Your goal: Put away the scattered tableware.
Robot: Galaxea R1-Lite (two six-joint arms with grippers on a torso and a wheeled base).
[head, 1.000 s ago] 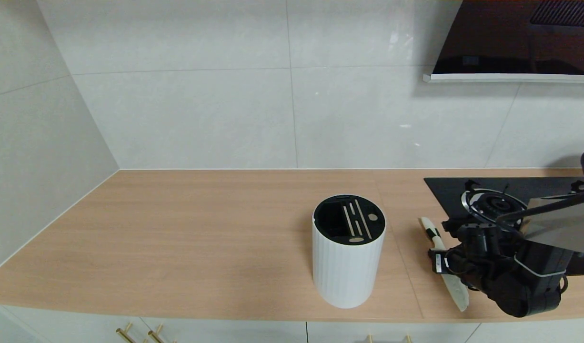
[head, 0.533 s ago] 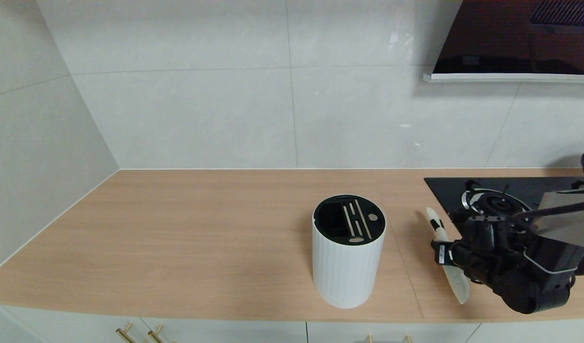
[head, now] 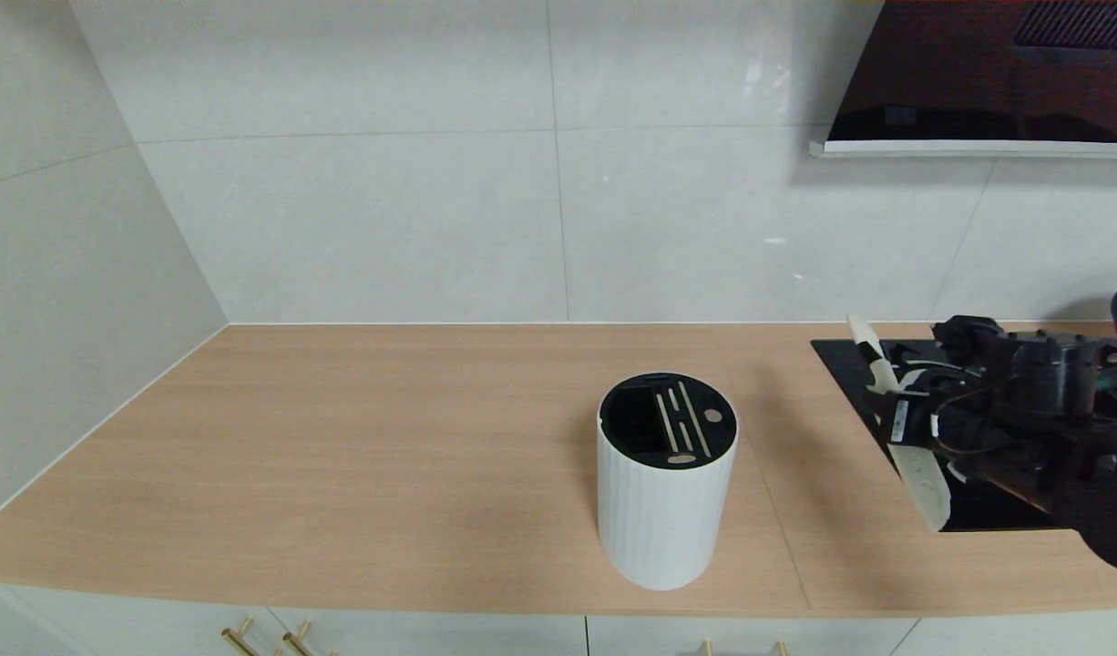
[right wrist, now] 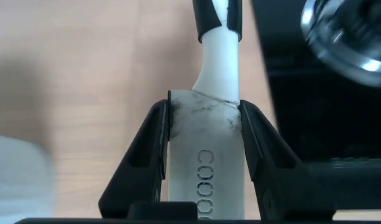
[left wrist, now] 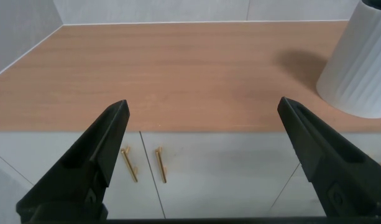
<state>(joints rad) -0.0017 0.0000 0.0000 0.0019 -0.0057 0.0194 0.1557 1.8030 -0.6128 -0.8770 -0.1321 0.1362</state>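
Now clamped between the right gripper's (head: 906, 412) fingers, the knife (head: 923, 478) hangs tilted above the hob's (head: 850, 360) left edge, well right of the holder (head: 666, 492). Best bet: carry it over the holder, tip the blade down, line it up with a narrow slot (head: 681, 419) and lower it straight. The holder stands upright on the counter (head: 385, 437), nothing visible in its slots or wide compartment. The left gripper (left wrist: 201, 124) hangs open off the counter's front.
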